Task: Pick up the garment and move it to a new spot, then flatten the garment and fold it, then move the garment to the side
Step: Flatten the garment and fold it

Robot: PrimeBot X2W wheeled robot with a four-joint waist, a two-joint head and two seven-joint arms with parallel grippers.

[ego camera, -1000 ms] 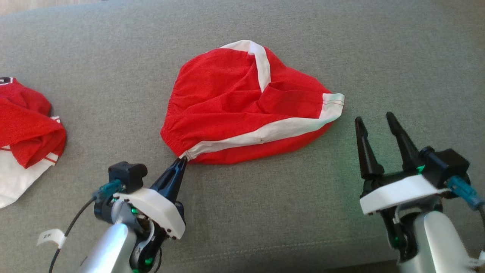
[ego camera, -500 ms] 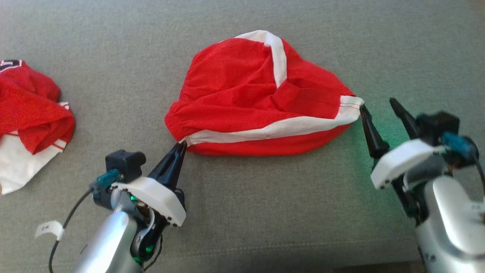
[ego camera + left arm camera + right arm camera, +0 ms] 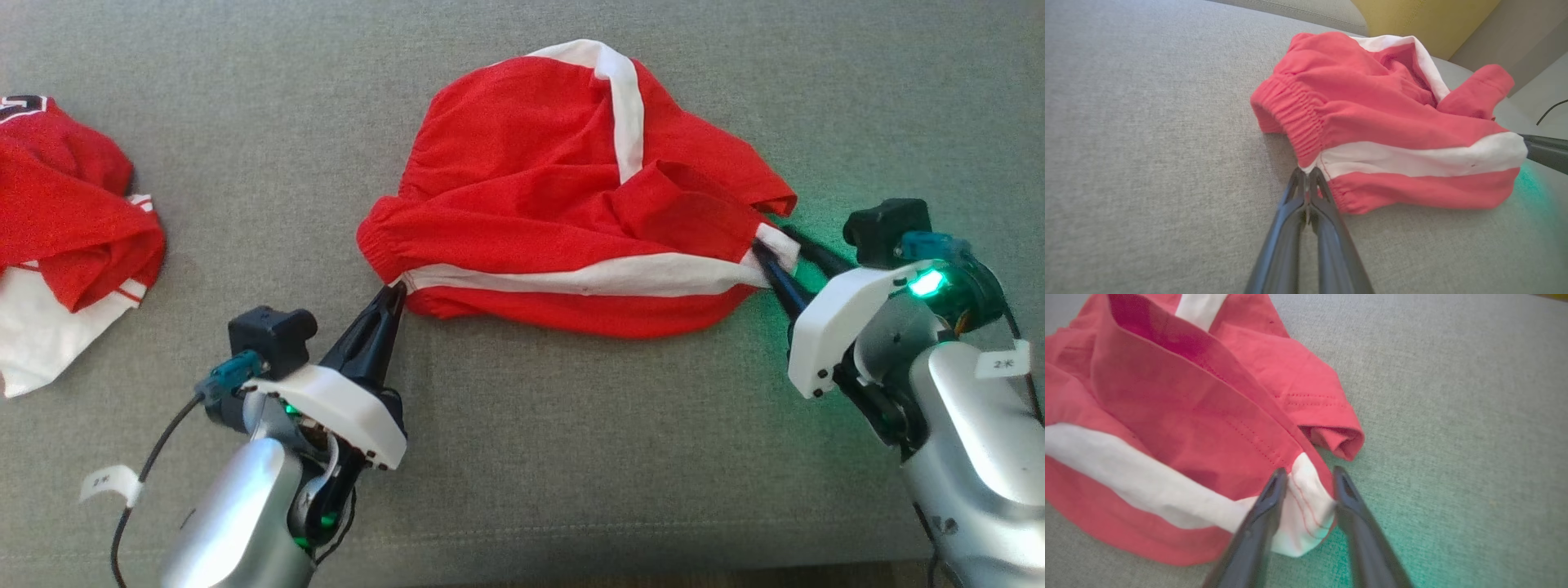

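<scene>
The red garment (image 3: 522,180), a pair of shorts with white side stripes, lies crumpled near the middle of the grey sofa cushion (image 3: 571,457), its elastic waistband towards the robot's left and its leg hems towards the right. The left gripper (image 3: 394,292) is closed tight, its two dark fingers pressed together and pinching the waistband corner just where the white stripe begins. The right gripper (image 3: 774,245) reaches the opposite end, where its fingers stand apart on either side of the white hem corner. The cloth sits between them, and the gap is still plain in the right wrist view. A green glow from the right wrist falls on the cushion beside that hem. Well apart at the far left of the cushion lies a second red and white garment (image 3: 57,229), bunched up.
</scene>
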